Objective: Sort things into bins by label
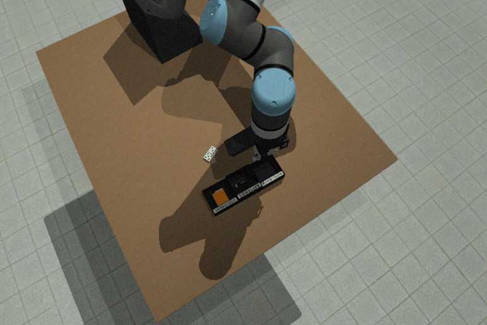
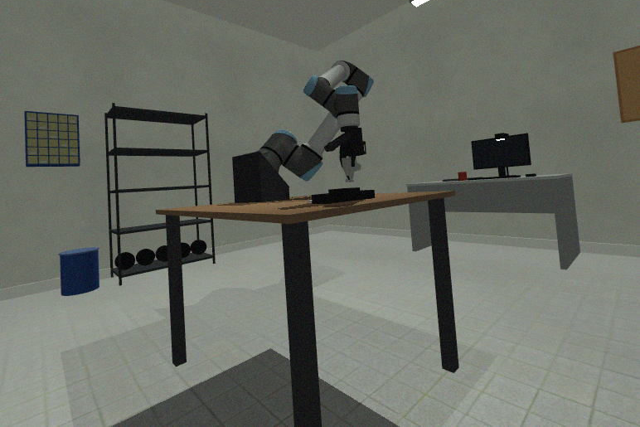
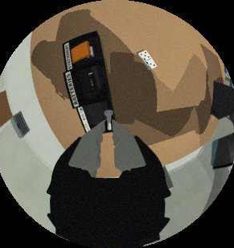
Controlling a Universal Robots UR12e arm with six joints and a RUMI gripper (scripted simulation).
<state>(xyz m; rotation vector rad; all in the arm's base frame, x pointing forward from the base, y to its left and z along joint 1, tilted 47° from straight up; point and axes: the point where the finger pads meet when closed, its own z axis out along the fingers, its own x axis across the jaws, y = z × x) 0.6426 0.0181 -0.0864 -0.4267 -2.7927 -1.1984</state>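
Observation:
My gripper (image 1: 264, 157) (image 2: 349, 179) (image 3: 108, 120) is shut on a small grey bolt (image 3: 108, 114), with its round head showing beyond the fingertips. It hangs above the back edge of the nuts and bolts bin (image 1: 272, 178) (image 3: 84, 118). The batteries bin (image 1: 248, 191) (image 3: 72, 89) is in the middle of the row and holds something dark with light marks. The stationery bin (image 1: 224, 206) (image 3: 67, 56) holds an orange block (image 1: 220, 197) (image 3: 80, 51). All three black bins stand upright. A white domino (image 1: 209, 153) (image 3: 147, 59) lies on the table behind the row.
The brown table (image 1: 325, 178) (image 2: 229, 211) carries the robot's dark base (image 1: 162, 32) (image 2: 256, 178) at its back. A desk with a monitor (image 2: 500, 156), a shelf rack (image 2: 157, 152) and a blue barrel (image 2: 80, 271) stand away from the table.

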